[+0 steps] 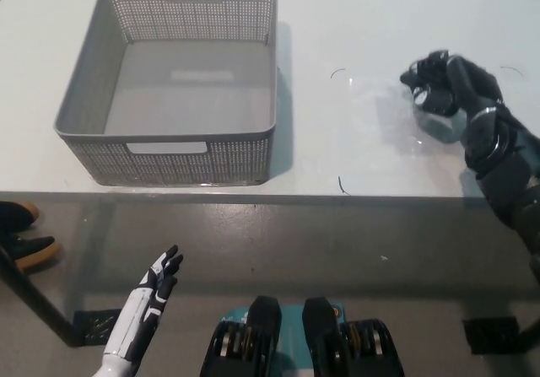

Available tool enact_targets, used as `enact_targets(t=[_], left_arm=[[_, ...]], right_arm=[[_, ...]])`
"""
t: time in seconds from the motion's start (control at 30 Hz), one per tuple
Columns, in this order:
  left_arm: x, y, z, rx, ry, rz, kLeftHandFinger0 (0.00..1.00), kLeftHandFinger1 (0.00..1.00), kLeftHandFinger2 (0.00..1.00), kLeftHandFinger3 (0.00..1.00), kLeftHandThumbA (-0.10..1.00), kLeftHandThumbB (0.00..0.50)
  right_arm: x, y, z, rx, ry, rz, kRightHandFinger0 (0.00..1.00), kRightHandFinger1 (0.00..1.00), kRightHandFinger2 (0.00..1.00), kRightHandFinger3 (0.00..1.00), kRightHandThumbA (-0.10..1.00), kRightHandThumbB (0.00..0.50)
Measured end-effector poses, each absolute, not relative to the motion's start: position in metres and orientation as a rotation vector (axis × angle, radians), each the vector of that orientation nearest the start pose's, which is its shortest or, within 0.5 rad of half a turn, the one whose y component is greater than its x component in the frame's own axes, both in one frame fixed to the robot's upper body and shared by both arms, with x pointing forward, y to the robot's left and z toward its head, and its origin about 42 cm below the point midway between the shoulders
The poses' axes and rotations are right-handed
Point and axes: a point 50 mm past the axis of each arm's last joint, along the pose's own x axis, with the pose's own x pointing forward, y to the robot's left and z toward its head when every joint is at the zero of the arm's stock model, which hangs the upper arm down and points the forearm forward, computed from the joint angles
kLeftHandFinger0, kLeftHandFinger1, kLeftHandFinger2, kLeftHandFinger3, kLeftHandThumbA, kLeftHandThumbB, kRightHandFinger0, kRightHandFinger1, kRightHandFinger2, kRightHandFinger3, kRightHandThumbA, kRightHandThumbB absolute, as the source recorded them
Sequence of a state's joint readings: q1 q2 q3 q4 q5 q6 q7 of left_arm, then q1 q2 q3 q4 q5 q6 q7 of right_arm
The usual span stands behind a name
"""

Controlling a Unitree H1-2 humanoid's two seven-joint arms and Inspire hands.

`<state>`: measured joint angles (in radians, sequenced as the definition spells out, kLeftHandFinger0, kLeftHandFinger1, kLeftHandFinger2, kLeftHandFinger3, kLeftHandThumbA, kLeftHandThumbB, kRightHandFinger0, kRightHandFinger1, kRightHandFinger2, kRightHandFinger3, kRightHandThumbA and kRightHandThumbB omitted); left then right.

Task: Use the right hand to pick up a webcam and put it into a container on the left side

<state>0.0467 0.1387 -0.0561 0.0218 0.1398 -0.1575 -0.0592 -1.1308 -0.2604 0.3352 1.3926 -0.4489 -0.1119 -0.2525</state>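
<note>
Webcam (424, 95) sits dark and small inside our black right hand (445, 88), whose fingers are wrapped around it above the right part of the white desk (354, 23); a shadow on the desk beneath suggests it is lifted clear, though we cannot be sure. We judge the pickup done and the carry to be the step in hand. The next move calls for us to swing the arm leftward across the desk, keep the hold firm, clear the near rim, and only then let go over the grey perforated basket (91, 73). That basket stands well apart to the left, and we see nothing in it. Our white left hand (143, 314) rests low below the desk edge, fingers extended and holding nothing.
</note>
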Motion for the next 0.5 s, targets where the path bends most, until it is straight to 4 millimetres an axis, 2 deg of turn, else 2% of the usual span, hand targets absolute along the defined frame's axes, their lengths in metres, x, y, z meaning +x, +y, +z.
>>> enact_targets(t=[0.03,0.1,0.13,0.2,0.27,0.3,0.33,0.37,0.4,0.5], left_arm=[[0.266,0.239,0.087,0.275,-0.078,-0.131,1.00,1.00,1.00,1.00,1.00,0.075],[0.266,0.239,0.087,0.276,-0.077,-0.131,1.00,1.00,1.00,1.00,0.99,0.066],[0.266,0.239,0.087,0.276,-0.077,-0.131,1.00,1.00,1.00,1.00,0.97,0.061],[0.266,0.239,0.086,0.276,-0.076,-0.131,1.00,1.00,1.00,1.00,0.95,0.041],[0.265,0.239,0.086,0.277,-0.075,-0.131,1.00,1.00,1.00,1.00,0.93,0.032],[0.264,0.240,0.086,0.279,-0.073,-0.131,1.00,1.00,1.00,1.00,0.91,0.035],[0.264,0.240,0.085,0.279,-0.072,-0.131,1.00,1.00,1.00,1.00,0.91,0.035],[0.263,0.240,0.085,0.280,-0.070,-0.131,1.00,1.00,1.00,1.00,0.91,0.035],[0.263,0.240,0.085,0.280,-0.068,-0.130,1.00,1.00,1.00,1.00,0.91,0.035],[0.261,0.240,0.083,0.280,-0.062,-0.130,1.00,1.00,1.00,1.00,0.91,0.050]], right_arm=[[0.573,-0.249,0.243,-1.022,0.006,-0.047,0.00,0.43,0.89,0.85,-0.10,0.165],[0.580,-0.245,0.264,-1.011,-0.048,-0.061,0.00,0.47,0.94,0.94,-0.10,0.173],[0.583,-0.242,0.276,-1.004,-0.081,-0.068,0.00,0.45,0.90,0.95,-0.10,0.182],[0.589,-0.234,0.302,-0.988,-0.155,-0.080,0.01,0.48,0.91,1.00,-0.10,0.161],[0.592,-0.225,0.321,-0.978,-0.208,-0.085,0.00,0.46,0.91,0.92,-0.10,0.201],[0.594,-0.219,0.333,-0.971,-0.240,-0.086,0.00,0.43,0.88,0.89,-0.10,0.241],[0.595,-0.212,0.340,-0.965,-0.265,-0.083,0.00,0.42,0.84,0.85,-0.10,0.254],[0.595,-0.204,0.349,-0.955,-0.296,-0.077,0.00,0.40,0.79,0.81,-0.10,0.243],[0.595,-0.195,0.355,-0.947,-0.322,-0.069,0.02,0.41,0.79,0.79,-0.10,0.233],[0.593,-0.164,0.369,-0.917,-0.389,-0.035,0.00,0.35,0.76,0.78,-0.10,0.229]])
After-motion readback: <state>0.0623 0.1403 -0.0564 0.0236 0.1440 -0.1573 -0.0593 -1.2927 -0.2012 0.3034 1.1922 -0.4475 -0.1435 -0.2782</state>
